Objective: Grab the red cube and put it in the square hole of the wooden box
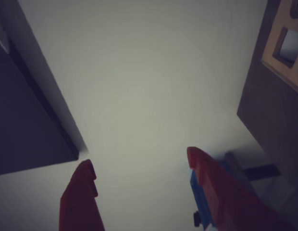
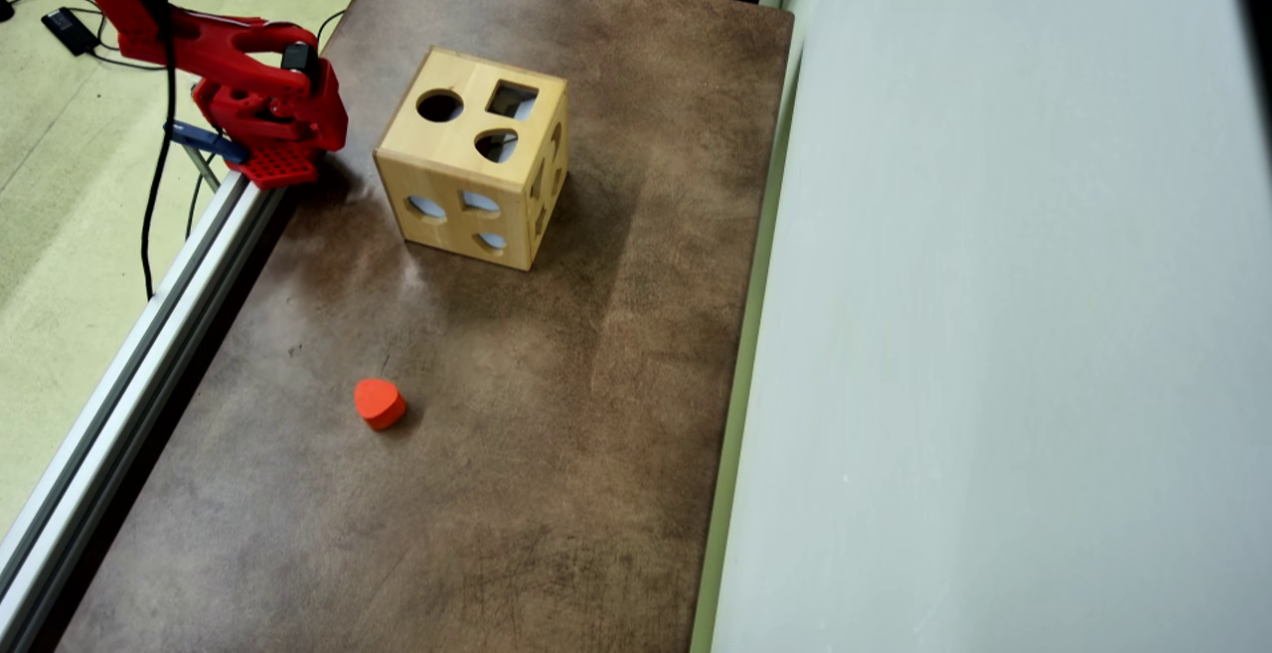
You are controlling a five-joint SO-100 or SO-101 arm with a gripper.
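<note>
Nothing done yet: tool [image 1: 139, 163] is hanging released and empty, red block [image 2: 379, 403] is lying well away, box [image 2: 473, 158] is waiting nearer.

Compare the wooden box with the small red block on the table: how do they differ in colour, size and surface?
The wooden box is pale tan; the red block is orange-red. The box is far larger. The box has cut-out holes in its faces; the block looks solid, with rounded edges. Both rest on the brown table, apart from each other.
</note>
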